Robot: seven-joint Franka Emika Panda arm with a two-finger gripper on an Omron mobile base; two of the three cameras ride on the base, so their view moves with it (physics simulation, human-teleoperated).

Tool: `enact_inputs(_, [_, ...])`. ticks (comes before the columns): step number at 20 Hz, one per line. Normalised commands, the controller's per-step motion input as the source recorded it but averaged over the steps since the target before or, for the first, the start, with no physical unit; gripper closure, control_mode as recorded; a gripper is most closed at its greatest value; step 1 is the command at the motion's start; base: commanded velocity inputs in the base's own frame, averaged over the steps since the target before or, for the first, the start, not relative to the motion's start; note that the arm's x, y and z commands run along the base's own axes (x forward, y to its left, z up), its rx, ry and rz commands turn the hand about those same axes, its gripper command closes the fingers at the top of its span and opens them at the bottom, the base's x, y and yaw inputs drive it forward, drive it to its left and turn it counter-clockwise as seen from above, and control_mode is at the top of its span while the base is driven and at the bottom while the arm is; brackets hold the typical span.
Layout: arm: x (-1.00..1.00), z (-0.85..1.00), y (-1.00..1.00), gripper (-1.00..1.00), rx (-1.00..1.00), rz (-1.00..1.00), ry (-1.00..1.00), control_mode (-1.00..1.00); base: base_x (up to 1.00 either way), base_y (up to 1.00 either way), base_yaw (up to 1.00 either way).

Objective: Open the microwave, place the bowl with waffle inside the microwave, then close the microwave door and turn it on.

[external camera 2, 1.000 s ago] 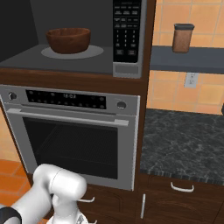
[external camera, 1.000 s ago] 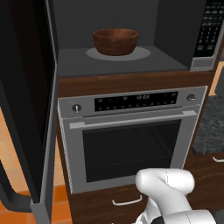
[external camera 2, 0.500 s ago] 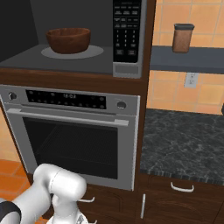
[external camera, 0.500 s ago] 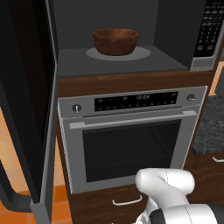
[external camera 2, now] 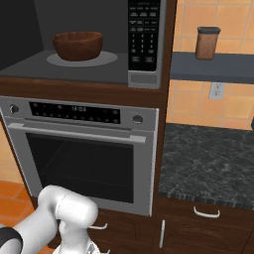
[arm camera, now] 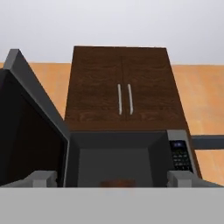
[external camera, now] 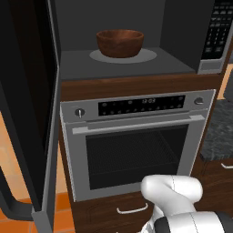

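Note:
The microwave (external camera: 136, 68) stands with its cavity exposed, and the microwave door (external camera: 27, 113) is swung fully out to the left, its black handle (external camera: 13, 200) low down. The dark-brown bowl (external camera: 119, 43) (external camera 2: 78, 45) rests on the round grey turntable (external camera: 148, 57) inside. The waffle is hidden by the bowl's wall. In the hand view my gripper (arm camera: 112, 179) is open and empty, its fingertips (arm camera: 43, 178) wide apart, looking up at the cavity (arm camera: 113, 157) from well below. A brown sliver of the bowl (arm camera: 117, 183) shows between them. The keypad (external camera 2: 144, 34) is on the right.
A steel oven (external camera: 136, 150) with a bar handle sits directly under the microwave. To its right lie a dark stone counter (external camera 2: 208, 158) and a shelf with a brown jar (external camera 2: 207, 43). A dark wood cabinet (arm camera: 122, 87) hangs above the microwave. My white elbow (external camera: 170, 191) is low in front.
My arm's elbow has shifted slightly at the bottom of the base views. The bowl, the door and the gripper's opening are unchanged.

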Motion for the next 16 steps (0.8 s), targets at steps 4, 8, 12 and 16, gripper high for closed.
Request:
enact_inputs(4, [-0.81,0.22,0.71,-1.0,-0.05,0.03,0.13,-1.0,0.0,0.0,0.0])
enact_inputs(8, [-0.3,0.13,0.98,-1.0,-0.16,0.0,0.25,-1.0,0.0,0.0,0.0])
enact_inputs(12, [0.0,0.21,0.89,-1.0,-0.16,-0.24,0.39,-1.0,0.0,0.0,0.0])
enact_inputs(16, [0.0,0.28,0.54,-1.0,-0.18,-0.26,0.43,-1.0,0.0,0.0,0.0])
